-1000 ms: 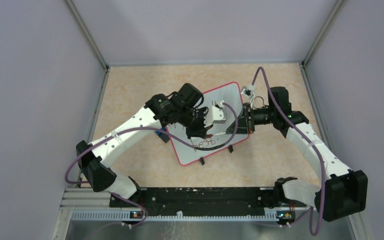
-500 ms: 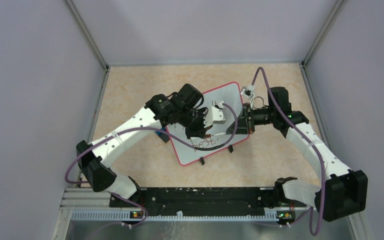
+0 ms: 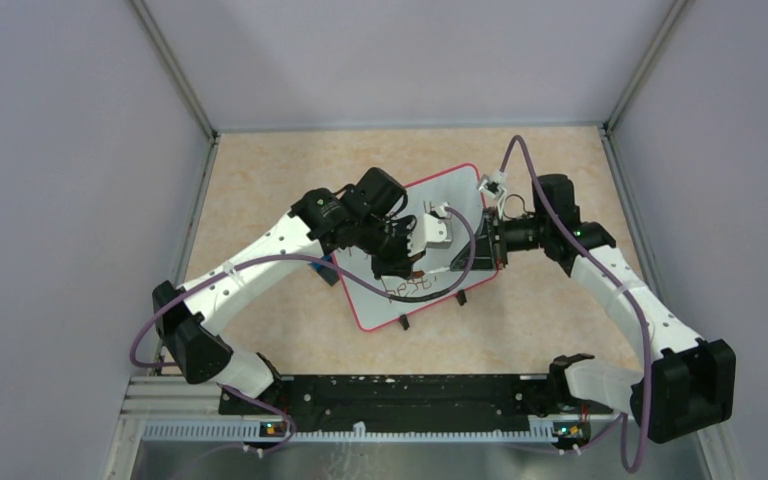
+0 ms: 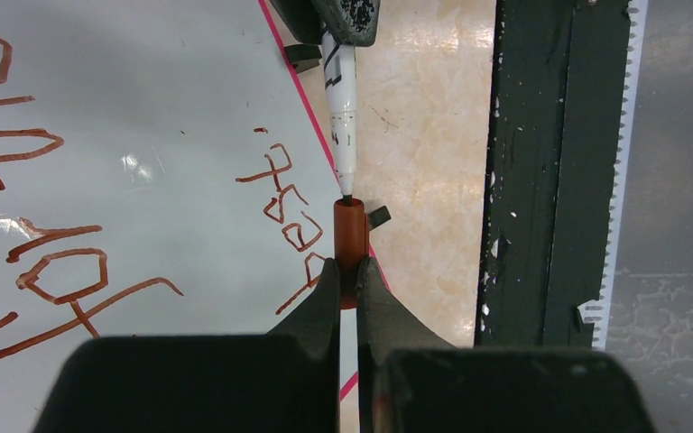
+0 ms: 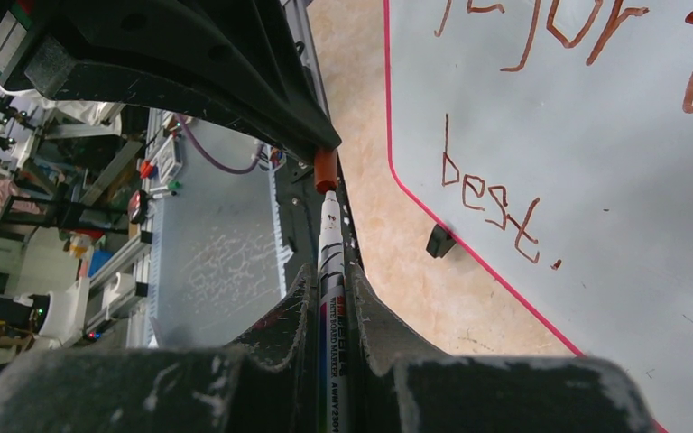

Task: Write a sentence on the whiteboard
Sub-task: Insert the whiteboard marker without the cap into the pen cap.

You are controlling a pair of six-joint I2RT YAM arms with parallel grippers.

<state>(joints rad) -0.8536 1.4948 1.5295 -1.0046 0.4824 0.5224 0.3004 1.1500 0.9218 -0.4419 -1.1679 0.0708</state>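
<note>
The whiteboard (image 3: 440, 205) lies tilted mid-table, red-pink framed, with red-brown handwriting; the word "best." (image 4: 291, 212) shows in the left wrist view and in the right wrist view (image 5: 492, 212), and "for" (image 4: 63, 289) above it. My left gripper (image 4: 348, 271) is shut on a red-brown marker cap (image 4: 349, 236). My right gripper (image 5: 332, 284) is shut on a white whiteboard marker (image 5: 332, 262). The marker's tip (image 4: 346, 194) meets the cap's open mouth, over the board's lower edge. In the top view both grippers meet near the board's lower right (image 3: 430, 268).
A blue-and-black eraser block (image 3: 324, 268) lies left of the board, partly under my left arm. The black base rail (image 3: 390, 395) runs along the near edge. The board's black feet (image 4: 379, 216) stick out at its lower edge. Grey walls surround the table.
The right arm has edged slightly left toward the left gripper, bringing the marker tip up to the cap. The left arm and board stay put.
</note>
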